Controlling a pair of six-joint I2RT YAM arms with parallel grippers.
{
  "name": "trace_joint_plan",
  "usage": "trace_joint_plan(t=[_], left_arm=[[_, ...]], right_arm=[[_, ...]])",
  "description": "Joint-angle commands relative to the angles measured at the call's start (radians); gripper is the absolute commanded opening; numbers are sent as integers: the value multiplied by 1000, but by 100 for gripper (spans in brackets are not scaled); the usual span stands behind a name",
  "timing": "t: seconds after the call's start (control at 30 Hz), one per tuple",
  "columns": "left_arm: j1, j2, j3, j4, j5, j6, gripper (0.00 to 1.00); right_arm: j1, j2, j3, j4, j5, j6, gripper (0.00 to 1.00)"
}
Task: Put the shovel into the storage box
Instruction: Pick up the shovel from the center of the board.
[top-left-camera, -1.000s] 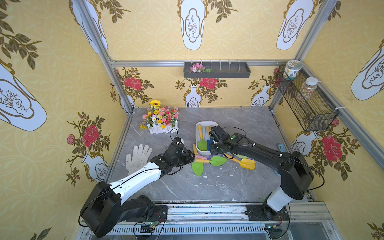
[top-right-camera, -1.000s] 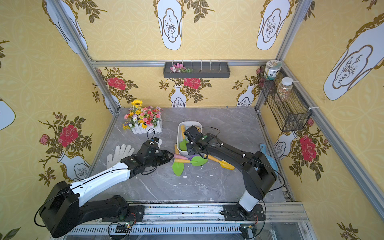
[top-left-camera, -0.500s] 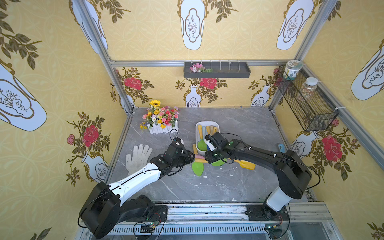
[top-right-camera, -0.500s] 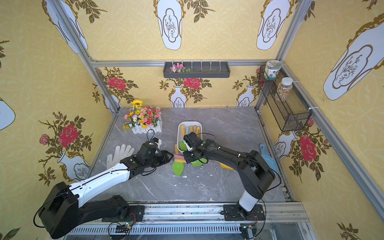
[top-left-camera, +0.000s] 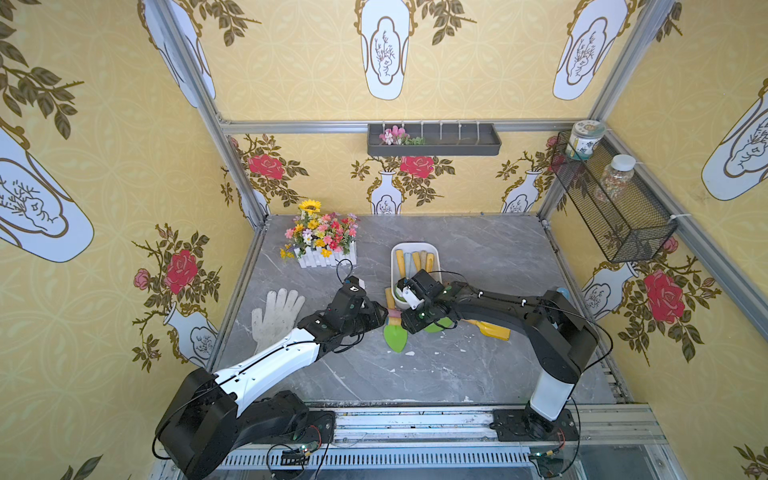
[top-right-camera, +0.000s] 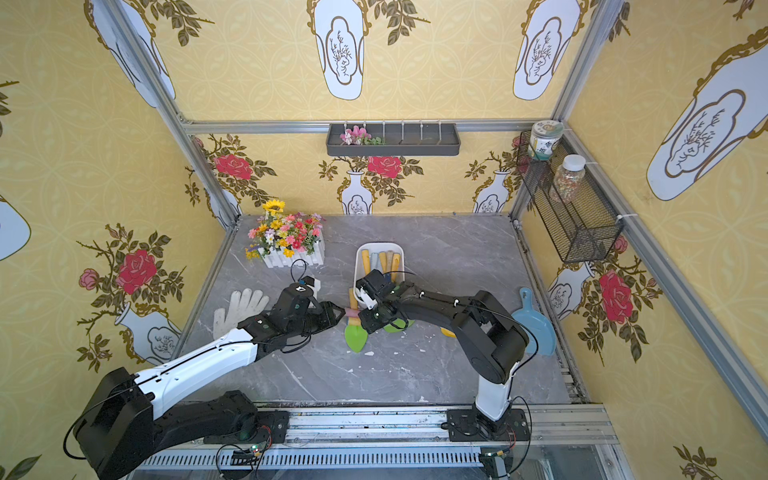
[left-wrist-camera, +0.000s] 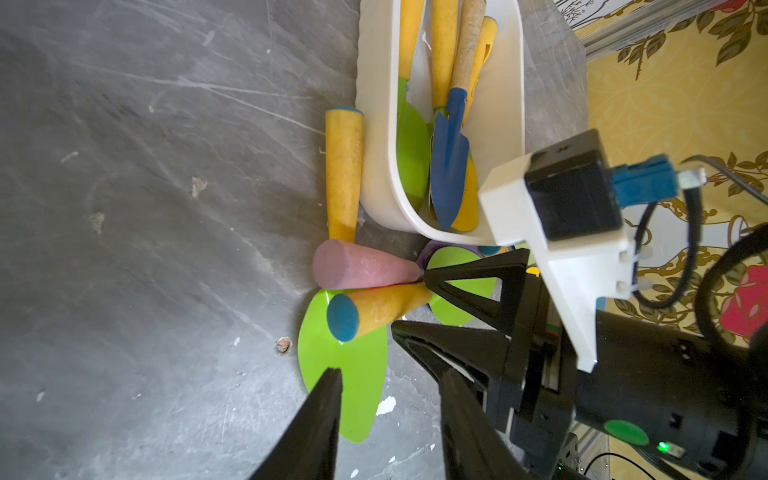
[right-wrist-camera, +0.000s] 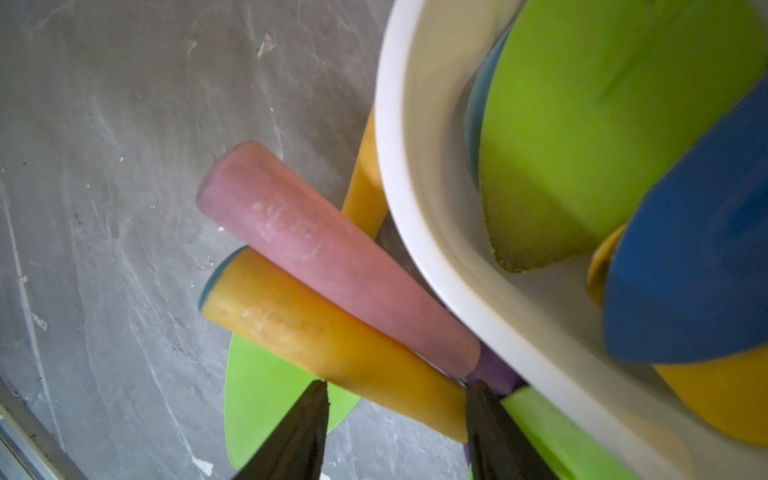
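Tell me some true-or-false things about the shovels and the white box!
1. A blue shovel lies inside the storage box. True.
2. The pink-handled shovel is inside the box too. False: it lies on the table, just outside the box.
3. The right gripper has a finger on each side of the yellow handle. True.
4. The left gripper is holding the glove. False: it is open and empty, and the glove lies flat on the table.
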Motion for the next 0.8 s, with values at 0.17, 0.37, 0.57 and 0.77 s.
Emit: trace_joint_plan(t=[0.17,0.37,0.57,0.77], left_arm=[[1,5,-9,2,-3,3,43],[0,5,-12,5,-4,3,43],[1,4,-15,9,-3,-1,43],[0,4,-17,11,-2,-3,43]], right_arm=[[22,33,24,3,39,-24,56],[40,49,29,-23,78,-34,54],[61,61,28,-44,124,-42,53],[78,63,33,-60,144,-40,44]])
